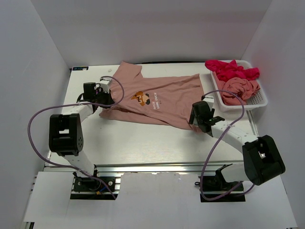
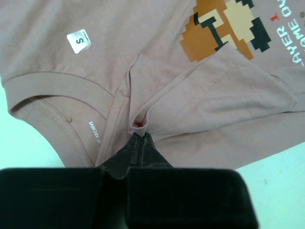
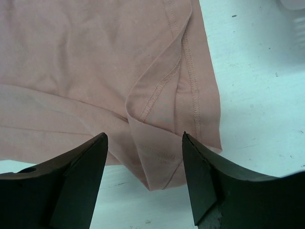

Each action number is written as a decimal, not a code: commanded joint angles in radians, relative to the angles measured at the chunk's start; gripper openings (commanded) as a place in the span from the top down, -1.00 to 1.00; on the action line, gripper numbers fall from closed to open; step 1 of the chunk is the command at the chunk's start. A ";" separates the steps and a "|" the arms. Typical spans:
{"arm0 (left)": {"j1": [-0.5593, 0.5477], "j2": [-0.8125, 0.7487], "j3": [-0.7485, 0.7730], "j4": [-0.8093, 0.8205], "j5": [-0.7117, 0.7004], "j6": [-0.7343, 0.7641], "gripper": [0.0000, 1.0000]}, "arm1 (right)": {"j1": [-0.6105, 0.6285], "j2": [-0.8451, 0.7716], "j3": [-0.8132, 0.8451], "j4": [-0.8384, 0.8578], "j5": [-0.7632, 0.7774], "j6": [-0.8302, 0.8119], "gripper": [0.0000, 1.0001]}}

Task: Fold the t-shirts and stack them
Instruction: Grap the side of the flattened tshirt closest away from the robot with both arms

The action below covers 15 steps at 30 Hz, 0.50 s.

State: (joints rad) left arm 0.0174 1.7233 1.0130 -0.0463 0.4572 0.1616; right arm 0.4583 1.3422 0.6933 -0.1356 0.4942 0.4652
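Observation:
A salmon-pink t-shirt (image 1: 167,107) with a pixel-art chest print (image 1: 143,98) lies spread across the middle of the table. At its left end, my left gripper (image 1: 102,93) is shut on a pinched ridge of fabric beside the collar and sleeve seam; in the left wrist view the black tips (image 2: 138,137) meet on that fold. My right gripper (image 1: 199,122) stands open at the shirt's near right corner. In the right wrist view its fingers (image 3: 143,139) straddle the turned-over hem corner (image 3: 164,157) without closing on it. The magenta-red t-shirt (image 1: 232,70) and another pink t-shirt (image 1: 240,88) sit crumpled in the basket.
The white mesh basket (image 1: 261,102) stands at the back right of the table, close to the right wall. White enclosure walls surround the table on three sides. Purple cables loop off both arms over the near half.

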 commanded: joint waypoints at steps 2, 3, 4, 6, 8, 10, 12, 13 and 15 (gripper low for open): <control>-0.002 -0.090 0.036 -0.041 0.012 0.029 1.00 | 0.000 0.047 0.031 0.045 0.006 0.003 -0.29; -0.002 -0.094 0.036 -0.052 0.015 0.029 1.00 | 0.000 0.055 0.034 0.051 0.003 0.000 -0.26; -0.002 -0.097 0.035 -0.056 0.015 0.036 1.00 | 0.002 0.063 0.037 0.060 0.001 0.000 -0.22; -0.002 -0.100 0.035 -0.072 0.018 0.035 1.00 | 0.002 0.089 0.051 0.065 -0.002 -0.002 -0.08; 0.000 -0.099 0.035 -0.081 0.021 0.041 1.00 | 0.000 0.106 0.054 0.079 -0.011 -0.002 0.29; 0.001 -0.099 0.036 -0.090 0.021 0.049 1.00 | 0.000 0.117 0.061 0.083 -0.013 -0.005 0.88; 0.004 -0.099 0.044 -0.101 0.021 0.052 1.00 | 0.000 0.127 0.071 0.083 -0.006 -0.013 0.93; 0.006 -0.099 0.047 -0.109 0.023 0.056 1.00 | 0.000 0.127 0.072 0.083 -0.002 -0.016 0.96; 0.009 -0.103 0.056 -0.124 0.023 0.059 1.00 | 0.002 0.120 0.072 0.085 0.001 -0.019 1.00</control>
State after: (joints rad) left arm 0.0181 1.6730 1.0271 -0.1410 0.4583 0.2012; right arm 0.4583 1.4689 0.7254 -0.0914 0.4793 0.4564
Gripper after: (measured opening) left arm 0.026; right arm 0.011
